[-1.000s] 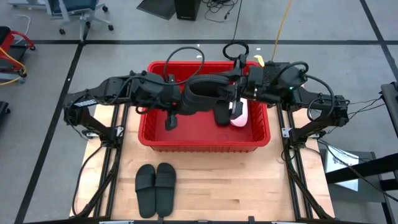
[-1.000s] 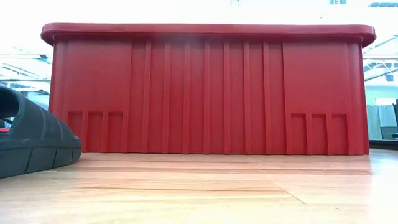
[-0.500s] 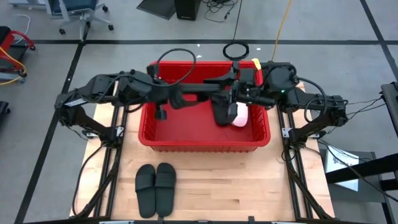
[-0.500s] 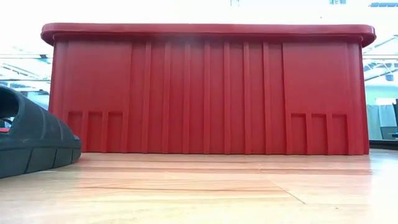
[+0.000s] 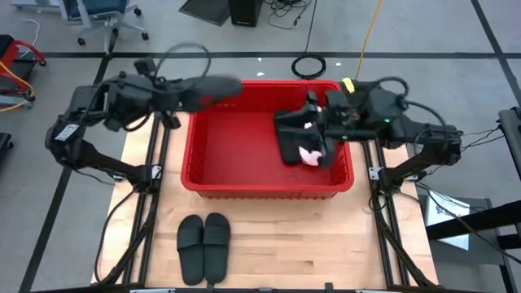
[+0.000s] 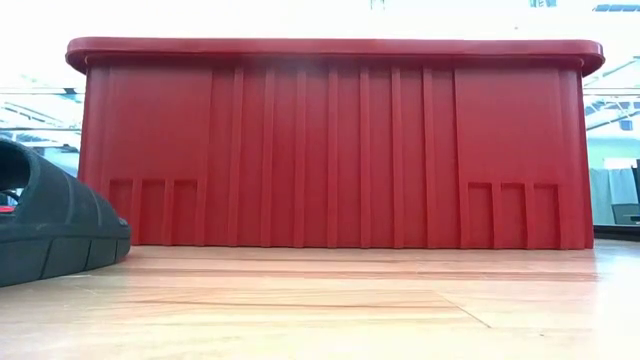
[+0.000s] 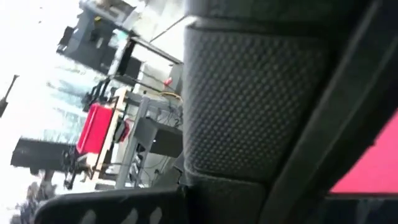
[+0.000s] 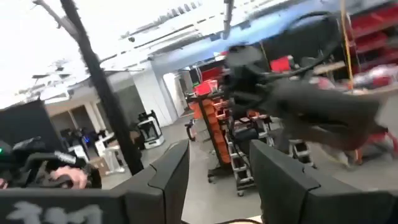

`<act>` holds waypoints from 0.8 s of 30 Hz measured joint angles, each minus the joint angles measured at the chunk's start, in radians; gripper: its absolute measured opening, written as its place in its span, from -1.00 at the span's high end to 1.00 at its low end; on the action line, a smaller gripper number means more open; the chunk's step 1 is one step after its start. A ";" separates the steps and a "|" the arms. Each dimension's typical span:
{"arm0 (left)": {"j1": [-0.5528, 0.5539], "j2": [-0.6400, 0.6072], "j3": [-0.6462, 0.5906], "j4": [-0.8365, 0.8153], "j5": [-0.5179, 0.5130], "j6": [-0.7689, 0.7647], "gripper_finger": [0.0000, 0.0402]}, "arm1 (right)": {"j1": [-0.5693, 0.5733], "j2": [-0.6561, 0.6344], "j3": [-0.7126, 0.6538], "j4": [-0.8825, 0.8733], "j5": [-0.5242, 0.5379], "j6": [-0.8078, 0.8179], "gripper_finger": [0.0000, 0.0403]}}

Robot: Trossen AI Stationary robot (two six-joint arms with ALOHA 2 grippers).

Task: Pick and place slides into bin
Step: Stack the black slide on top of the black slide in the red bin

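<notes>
The right claw (image 5: 308, 120) hangs over the right part of the bin (image 5: 244, 175); in the right wrist view its two dark fingers (image 8: 168, 171) stand apart with nothing between them. Below it inside the bin lie a black slide (image 5: 293, 137) and a pale pink slide (image 5: 308, 155), partly hidden by the arm, so how their long axes run cannot be told. The left claw (image 5: 224, 85) reaches over the bin's far left corner; it is blurred, but it is nearly closed and holds a black slide. On the worktop (image 5: 269, 244) in front of the bin a pair of black slides (image 5: 203, 246) lies side by side, touching, long axes running from the front edge toward the bin. The low view shows one black slide's rounded end (image 6: 55, 225) just left of the bin's ribbed front wall (image 6: 330, 150).
</notes>
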 joint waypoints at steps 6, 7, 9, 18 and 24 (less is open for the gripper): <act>-0.009 -0.037 -0.002 0.006 0.042 0.051 0.73 | 0.004 0.014 -0.005 -0.019 -0.022 0.174 0.21; -0.015 -0.037 -0.001 0.010 0.046 0.068 0.73 | 0.005 0.013 -0.003 -0.026 -0.022 0.205 0.21; -0.036 -0.035 -0.001 0.005 0.058 0.114 0.73 | 0.003 0.011 -0.009 -0.029 -0.023 0.273 0.20; -0.145 0.019 -0.003 0.004 0.087 0.378 0.73 | -0.005 0.014 -0.111 -0.007 -0.154 0.707 0.06; -0.197 0.077 -0.002 0.056 0.015 0.476 0.73 | -0.002 0.019 -0.234 0.057 -0.175 0.883 -0.06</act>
